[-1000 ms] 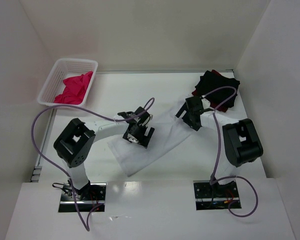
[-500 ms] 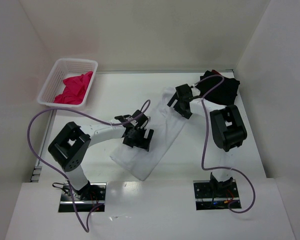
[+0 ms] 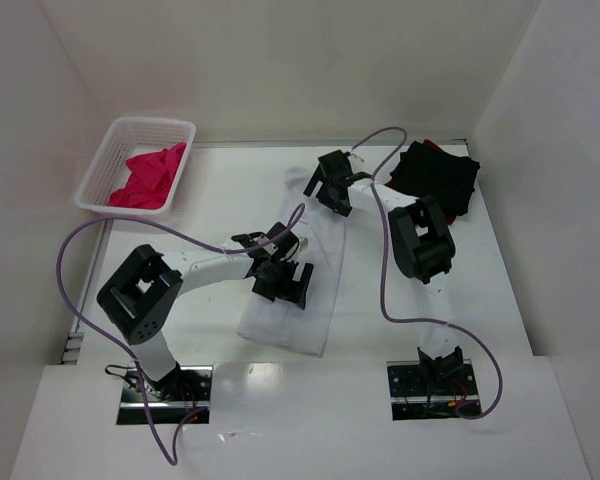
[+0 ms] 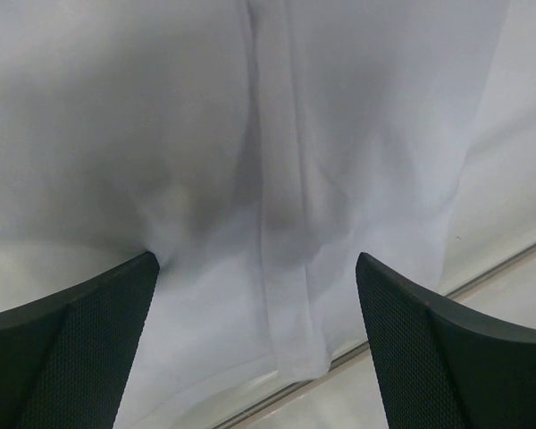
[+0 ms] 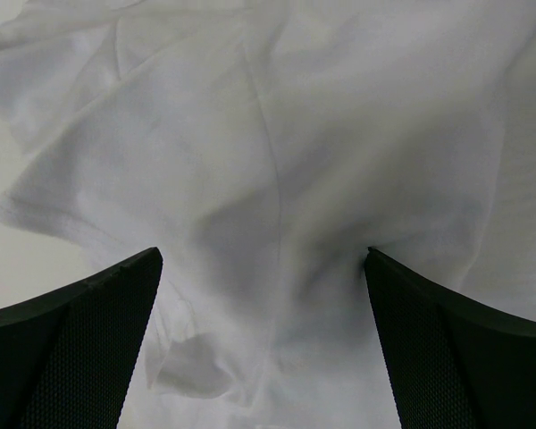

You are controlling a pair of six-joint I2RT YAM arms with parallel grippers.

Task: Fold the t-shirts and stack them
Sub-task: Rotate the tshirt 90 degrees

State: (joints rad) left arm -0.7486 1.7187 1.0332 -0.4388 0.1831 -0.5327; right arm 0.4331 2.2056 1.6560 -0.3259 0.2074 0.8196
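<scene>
White plastic mesh basket [image 3: 99, 168] sits at the table's far-left corner, just beside the left wall [image 3: 30, 220], long axis skewed to the edges. Table [image 3: 230, 190] is white and matte. Plain white back wall [image 3: 280, 70] and right wall [image 3: 560, 200] box it in.

My L arm [image 3: 145, 295] and R arm [image 3: 418, 240]: black joint housings w/ white links. Purple cables [image 3: 62, 270] loop from each wrist to metal base plates [image 3: 195, 385]. My tool fingers [image 4: 71, 349]: black, mesh-textured inner faces.
</scene>
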